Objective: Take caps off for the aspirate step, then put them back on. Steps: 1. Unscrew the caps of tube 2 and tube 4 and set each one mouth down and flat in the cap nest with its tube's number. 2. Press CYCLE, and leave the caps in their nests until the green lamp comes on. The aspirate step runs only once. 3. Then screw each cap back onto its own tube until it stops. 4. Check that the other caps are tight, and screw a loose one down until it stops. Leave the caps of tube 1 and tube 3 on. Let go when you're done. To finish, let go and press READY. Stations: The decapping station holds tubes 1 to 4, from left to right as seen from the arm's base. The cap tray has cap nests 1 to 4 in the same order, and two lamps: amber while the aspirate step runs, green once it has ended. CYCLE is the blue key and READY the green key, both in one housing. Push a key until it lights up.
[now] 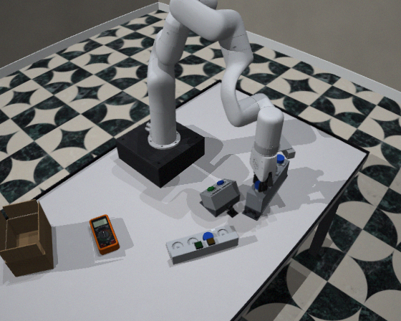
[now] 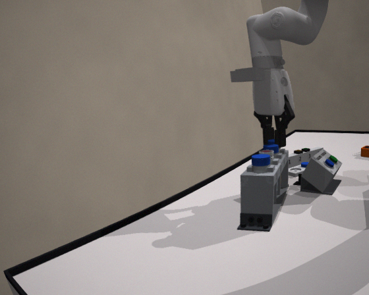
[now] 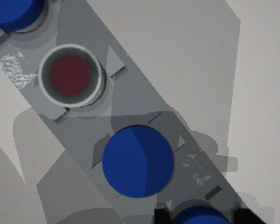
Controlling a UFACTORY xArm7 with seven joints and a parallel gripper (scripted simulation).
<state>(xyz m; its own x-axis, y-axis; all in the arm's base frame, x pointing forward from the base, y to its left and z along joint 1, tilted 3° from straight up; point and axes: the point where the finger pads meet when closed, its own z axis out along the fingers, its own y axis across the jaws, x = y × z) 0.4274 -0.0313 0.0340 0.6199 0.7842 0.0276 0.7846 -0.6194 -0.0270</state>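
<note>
The grey decapping station (image 1: 270, 186) stands on the white table, right of the key housing. My gripper (image 3: 203, 216) stands upright over its near end, shut on the blue cap of tube 4 (image 3: 201, 215), which sits on its tube. It also shows in the side view (image 2: 273, 139). The blue cap of tube 3 (image 3: 138, 161) sits on its tube. Tube 2 (image 3: 69, 75) is open and shows red liquid. The cap of tube 1 (image 3: 13, 12) is on. Another blue cap (image 1: 208, 236) lies in nest 2 of the cap tray (image 1: 202, 244).
The key housing (image 1: 220, 196) carries the green key (image 1: 210, 188) and the blue key (image 1: 220, 183), both unlit. The tray's lamps (image 1: 205, 243) look dark. An orange multimeter (image 1: 104, 234) and a cardboard box (image 1: 24, 237) stand at the left. The black base block (image 1: 160, 152) is behind.
</note>
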